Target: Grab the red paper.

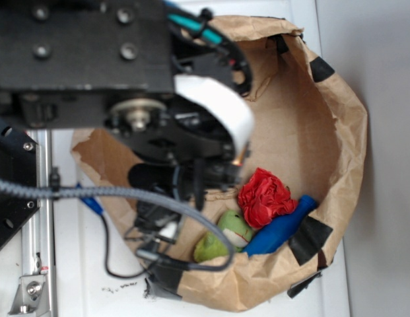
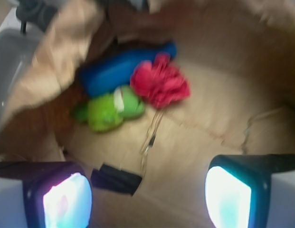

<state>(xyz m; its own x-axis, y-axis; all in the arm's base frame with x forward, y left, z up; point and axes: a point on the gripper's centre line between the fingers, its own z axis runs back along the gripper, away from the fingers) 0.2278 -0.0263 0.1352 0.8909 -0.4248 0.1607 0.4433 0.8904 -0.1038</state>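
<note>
The red paper [image 1: 264, 197] [image 2: 161, 85], a crumpled ball with rose-like folds, lies on the floor of a brown paper bag [image 1: 337, 132]. It touches a blue bottle-shaped object [image 1: 278, 229] [image 2: 121, 71] and sits beside a green-and-white plush toy [image 1: 223, 236] [image 2: 111, 110]. My gripper [image 2: 147, 197] hangs above the bag floor, short of the paper, with both lit pads [image 2: 67, 202] far apart and nothing between them. In the exterior view the arm hides the fingers.
The bag's crumpled walls [image 2: 47, 71] rise around the objects, patched with black tape [image 1: 309, 238] [image 2: 116, 179]. A crack [image 2: 152, 133] runs across the bag floor. A grey metal rail [image 1: 39, 218] and a cable [image 1: 112, 195] lie left of the bag.
</note>
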